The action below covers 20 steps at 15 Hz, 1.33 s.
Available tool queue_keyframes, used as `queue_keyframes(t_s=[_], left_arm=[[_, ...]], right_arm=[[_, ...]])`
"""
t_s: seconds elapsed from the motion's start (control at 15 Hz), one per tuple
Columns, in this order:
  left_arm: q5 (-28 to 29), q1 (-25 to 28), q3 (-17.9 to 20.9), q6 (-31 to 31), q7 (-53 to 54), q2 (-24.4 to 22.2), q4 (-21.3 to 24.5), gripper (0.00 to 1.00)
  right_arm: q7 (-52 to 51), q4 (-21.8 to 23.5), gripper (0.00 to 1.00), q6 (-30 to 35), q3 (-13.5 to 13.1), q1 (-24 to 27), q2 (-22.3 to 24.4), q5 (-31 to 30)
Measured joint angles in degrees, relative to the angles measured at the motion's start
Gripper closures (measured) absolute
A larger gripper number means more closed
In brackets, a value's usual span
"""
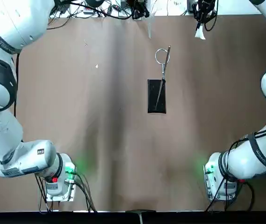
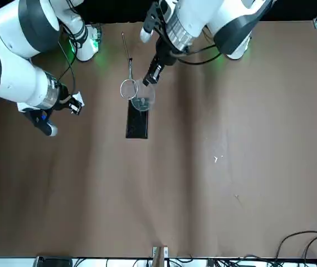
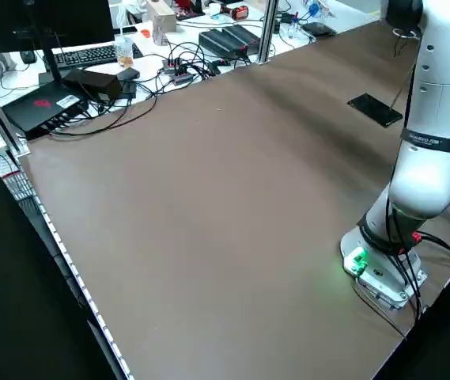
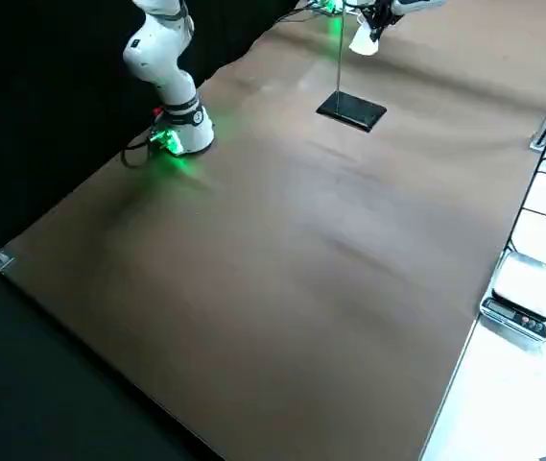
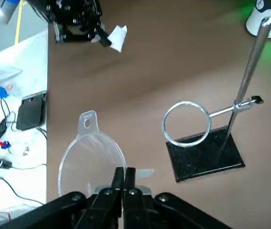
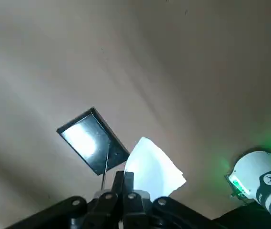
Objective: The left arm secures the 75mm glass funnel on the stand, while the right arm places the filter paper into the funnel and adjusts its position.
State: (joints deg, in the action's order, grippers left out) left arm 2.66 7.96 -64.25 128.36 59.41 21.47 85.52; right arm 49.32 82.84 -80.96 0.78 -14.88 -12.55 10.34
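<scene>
Cluttered white desk beside brown-covered table.

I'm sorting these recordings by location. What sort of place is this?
Probably a robotics lab or test bench: two white arms stand over a brown-covered table, a ring stand is set up on it, and a worktop beyond holds a monitor and tangled cables.

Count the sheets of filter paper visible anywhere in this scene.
1: the white filter paper, held between the fingers of the right gripper, up off the table beside the stand. It is folded, so a second sheet tucked inside could be hidden.
</scene>
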Motion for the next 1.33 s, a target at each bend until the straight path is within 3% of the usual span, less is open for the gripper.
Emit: queue_keyframes(t_s=[0.53,0.8,1.33], left_arm=[[0.47,-3.42,-1.77,3.15,0.09,-0.01,0.03,0.98],[3.37,-5.77,-1.76,5.12,-0.25,0.08,0.47,0.98],[4.35,-6.49,-1.73,5.32,-0.18,0.52,4.73,0.98]], right_arm=[[-0.05,-0.01,0.99,0.58,-0.2,0.29,0.59,0.22],[-0.06,-0.01,0.99,0.62,-0.25,0.36,0.59,0.36],[-0.05,-0.01,0.99,2.45,-0.46,1.68,0.59,5.12]])
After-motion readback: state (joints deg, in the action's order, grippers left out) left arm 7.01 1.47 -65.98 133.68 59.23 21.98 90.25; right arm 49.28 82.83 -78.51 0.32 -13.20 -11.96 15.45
